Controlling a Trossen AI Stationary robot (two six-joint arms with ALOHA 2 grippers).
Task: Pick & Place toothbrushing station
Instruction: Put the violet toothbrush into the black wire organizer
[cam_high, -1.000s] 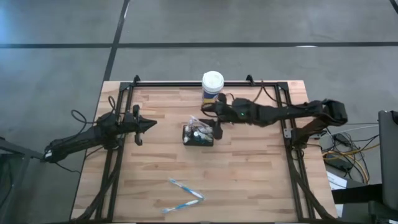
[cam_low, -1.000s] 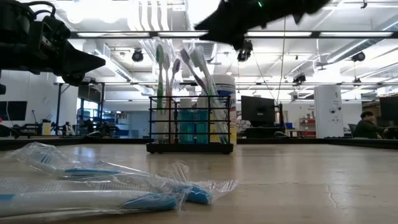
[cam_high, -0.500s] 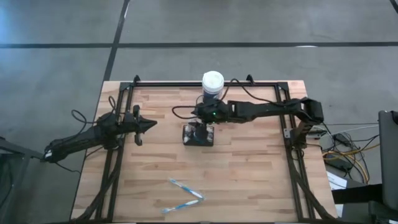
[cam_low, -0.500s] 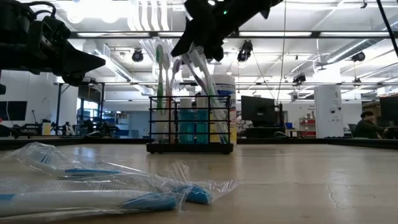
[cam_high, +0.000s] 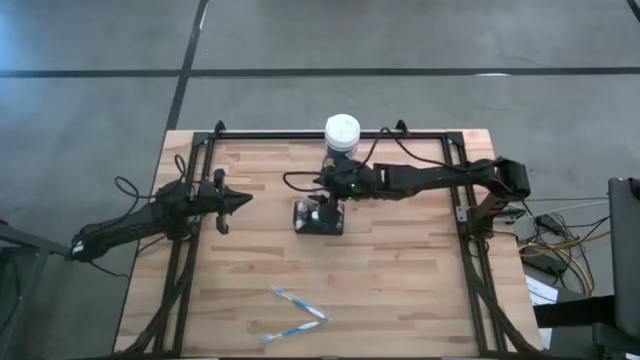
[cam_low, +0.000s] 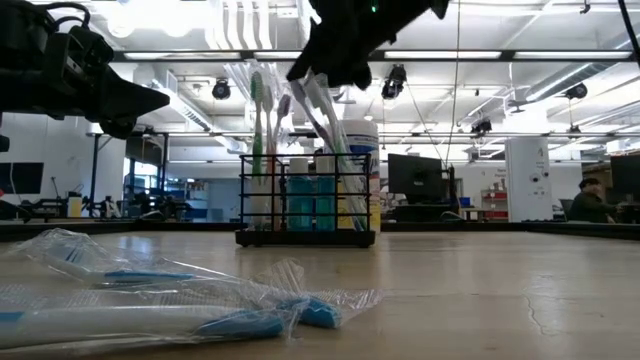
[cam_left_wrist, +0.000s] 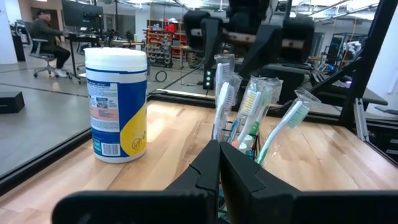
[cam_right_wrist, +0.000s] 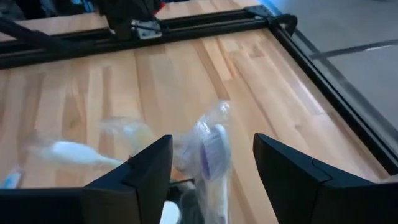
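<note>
My right gripper (cam_high: 326, 196) hides the toothbrushing station (cam_high: 318, 218) from above; jaws spread over wrapped brush heads (wrist view). Left gripper (cam_high: 240, 199) pinched closed.

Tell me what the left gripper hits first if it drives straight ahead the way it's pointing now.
Most likely the toothbrushing station: the left gripper, shut, points across the table at it, and its wrist view shows the wrapped toothbrushes dead ahead. The white-lidded canister sits off to one side. Height is hard to judge.

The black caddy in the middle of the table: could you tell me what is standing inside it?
The black caddy holds several plastic-wrapped toothbrushes, heads up, and teal tubes. The right gripper is open above them. The caddy's floor is hidden.
</note>
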